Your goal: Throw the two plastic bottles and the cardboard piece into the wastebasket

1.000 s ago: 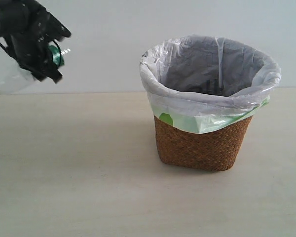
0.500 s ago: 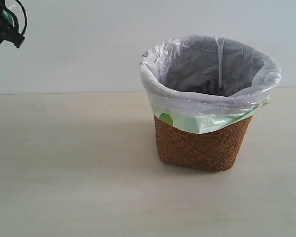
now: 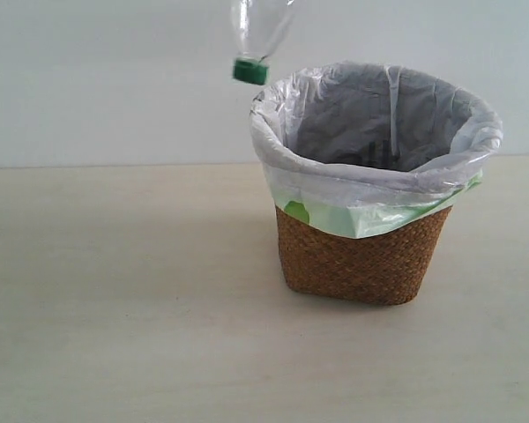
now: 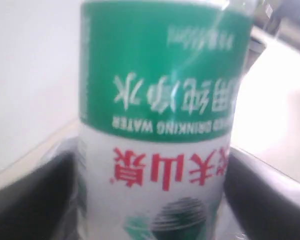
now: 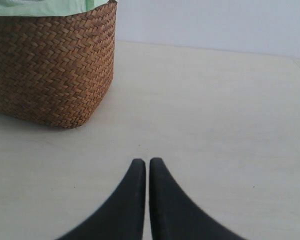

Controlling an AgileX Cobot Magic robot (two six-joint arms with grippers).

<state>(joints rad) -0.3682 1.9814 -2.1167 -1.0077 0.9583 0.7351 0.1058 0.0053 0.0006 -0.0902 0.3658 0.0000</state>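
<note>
The green-capped plastic bottle (image 3: 257,35) hangs cap down from the top edge of the exterior view, just above and outside the left rim of the wastebasket (image 3: 361,256). In the left wrist view its green-white label (image 4: 160,125) fills the picture, and my left gripper (image 4: 150,200) is opening around it, a dark finger (image 4: 35,200) on each side. My right gripper (image 5: 147,162) is shut and empty, low over the table beside the woven wastebasket (image 5: 50,65). The red-labelled bottle and the cardboard piece are out of view.
The pale wooden table (image 3: 123,300) stretches left of and in front of the basket. A plain white wall (image 3: 115,88) stands behind. The bag's white and light-green lining (image 3: 370,216) folds over the basket's rim.
The left arm with the bottle left the exterior view at the upper left. The bottle now hangs in from the top, cap down, by the basket's left rim.
</note>
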